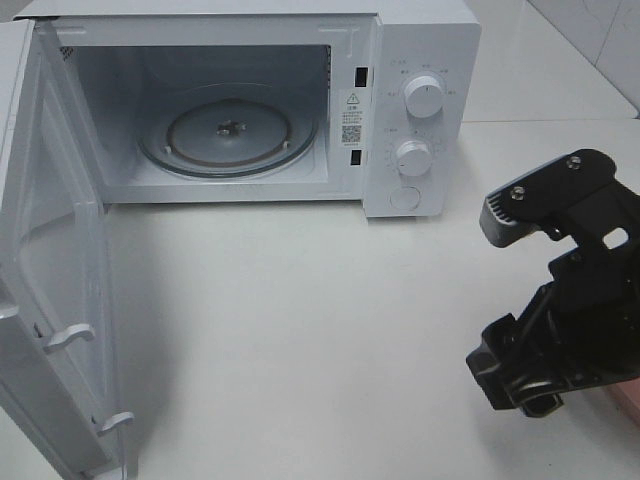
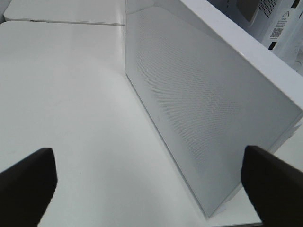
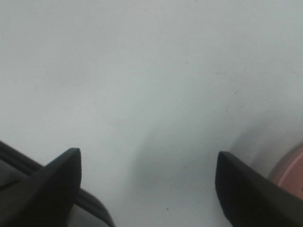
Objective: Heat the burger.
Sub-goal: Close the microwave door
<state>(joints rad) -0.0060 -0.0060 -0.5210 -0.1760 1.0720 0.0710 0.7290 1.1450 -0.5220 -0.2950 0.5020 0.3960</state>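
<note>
Inside white microwave [image 1: 420, 60], round ribbed glass turntable [image 1: 232, 128]

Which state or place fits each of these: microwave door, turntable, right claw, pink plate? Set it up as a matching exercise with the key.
Things:
1. Door
2. Turntable
3. Right claw
4. Pink plate

States or places:
A. Only an edge shows, beside one finger in the right wrist view
B. Swung wide open, on the left of the high view
C. Jaws apart over bare table, holding nothing
D. Bare glass inside the microwave, nothing on it

Pairs: 1-B, 2-D, 3-C, 4-A
</note>
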